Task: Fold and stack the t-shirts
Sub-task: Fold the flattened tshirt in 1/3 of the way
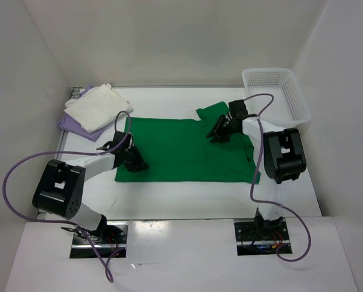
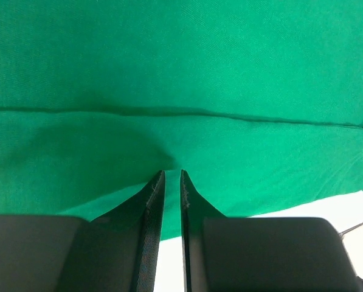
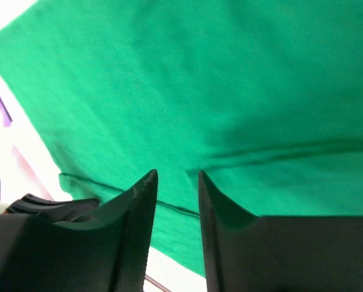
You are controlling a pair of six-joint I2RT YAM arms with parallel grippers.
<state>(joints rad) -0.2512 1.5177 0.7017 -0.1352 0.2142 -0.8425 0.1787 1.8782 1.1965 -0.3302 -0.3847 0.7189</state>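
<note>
Soft green t-shirt (image 1: 181, 152), partly folded
The right gripper (image 3: 176, 176) stands apart; the left gripper (image 2: 172, 173) is almost together at the hem, hold unclear.

I read no text, label, brand, number or sign in any view. The green t-shirt (image 1: 187, 149), the cream t-shirt (image 1: 96, 109), the lavender t-shirt (image 1: 72, 125), the white mesh basket (image 1: 295, 100), the left arm (image 1: 59, 188) and the right arm (image 1: 283, 155) present plain, unmarked surfaces.
</note>
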